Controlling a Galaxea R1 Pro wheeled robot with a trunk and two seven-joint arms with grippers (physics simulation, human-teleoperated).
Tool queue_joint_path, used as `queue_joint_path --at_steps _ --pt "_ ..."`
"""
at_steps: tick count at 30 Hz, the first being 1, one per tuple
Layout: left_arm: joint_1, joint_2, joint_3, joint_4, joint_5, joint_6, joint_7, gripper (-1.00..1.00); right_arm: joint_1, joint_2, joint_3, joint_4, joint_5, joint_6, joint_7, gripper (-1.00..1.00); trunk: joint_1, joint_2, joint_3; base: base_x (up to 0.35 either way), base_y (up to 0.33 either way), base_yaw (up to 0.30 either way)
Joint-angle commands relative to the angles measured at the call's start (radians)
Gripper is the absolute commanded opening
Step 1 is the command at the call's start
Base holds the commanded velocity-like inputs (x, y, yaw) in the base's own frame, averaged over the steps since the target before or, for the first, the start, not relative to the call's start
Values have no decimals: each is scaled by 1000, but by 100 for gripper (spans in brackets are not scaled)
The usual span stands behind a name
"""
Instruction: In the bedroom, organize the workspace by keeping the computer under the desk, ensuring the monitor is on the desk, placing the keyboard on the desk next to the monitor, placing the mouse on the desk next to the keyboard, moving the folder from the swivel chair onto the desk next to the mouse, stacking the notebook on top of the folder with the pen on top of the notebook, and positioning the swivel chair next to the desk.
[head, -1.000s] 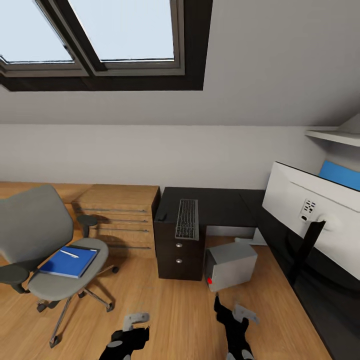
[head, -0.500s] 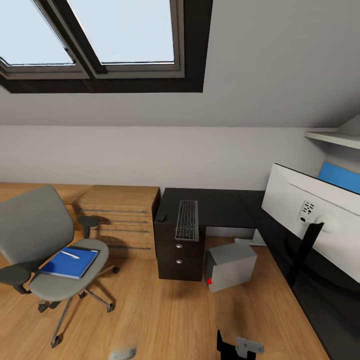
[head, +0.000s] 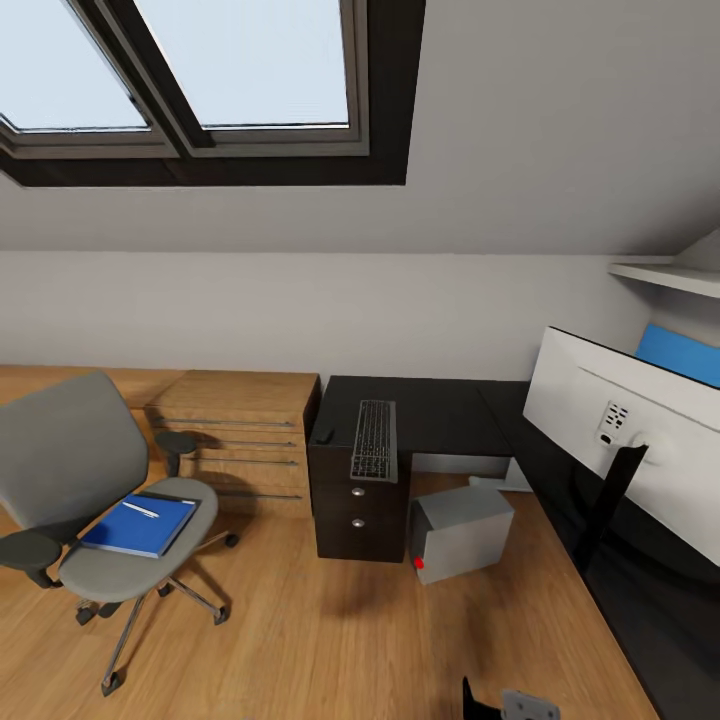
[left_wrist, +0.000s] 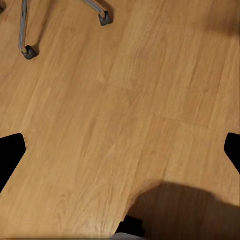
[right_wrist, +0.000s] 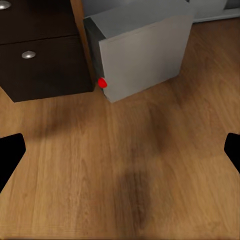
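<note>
Looking out from the head view, we've got the swivel chair (head: 85, 500) on the left on the wooden floor (head: 330, 640), and right there on its seat lies the folder (head: 138, 525) with a thin pen (head: 139, 509) resting on top of it. Behind the chair stands a light wooden dresser (head: 240, 440) against the wall. Centre stage is the desk (head: 440, 410), and the keyboard (head: 375, 438) lies lengthwise on the tabletop above the dark drawer unit (head: 358, 510). Just beside that unit, on the floor at the mouth of the desk's opening, sits the computer (head: 462, 530), tilted askew, red button facing us. Over on the right, the monitor (head: 625, 440) stands upright on the tabletop, white back toward us, black stand below. A skylight (head: 200, 70) cuts through the sloped ceiling. Down at the bottom edge, a sliver of the right gripper (head: 505, 705) peeks in, and I can't tell how its jaws stand from here. Over to the left wrist view: bare floor, two chrome legs of the chair base (left_wrist: 24, 30) with casters, and the left gripper (left_wrist: 120, 152) with jaws spread wide, dark tips at either edge, holding nothing. Now the right wrist view: jaws likewise wide apart and empty, hovering over floor, with the computer and the drawer unit just ahead.
</note>
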Motion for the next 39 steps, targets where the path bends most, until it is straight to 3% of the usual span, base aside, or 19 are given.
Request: queue_joint_path --at_steps 1,12,18,27,39 --pt "-1 0 -9 3 8 -5 5 100 0 0 -1 2 -1 -4 0 100 0 -1 -2 0 0 0" --pt "-1 1 -7 14 9 -9 4 100 21 -5 -1 2 3 -1 2 100 0 -1 -2 0 0 0" --pt "-1 -27 -15 16 8 25 -4 100 56 23 -12 10 -15 -20 -3 100 0 -1 -2 0 0 0" --pt "-1 -38 -15 40 8 15 -2 100 107 12 -11 4 -16 -17 2 100 -34 62 27 0 0 0" --pt "-1 -39 -13 44 9 12 -2 100 107 11 -11 1 -13 -20 3 100 -80 146 64 -74 0 0"
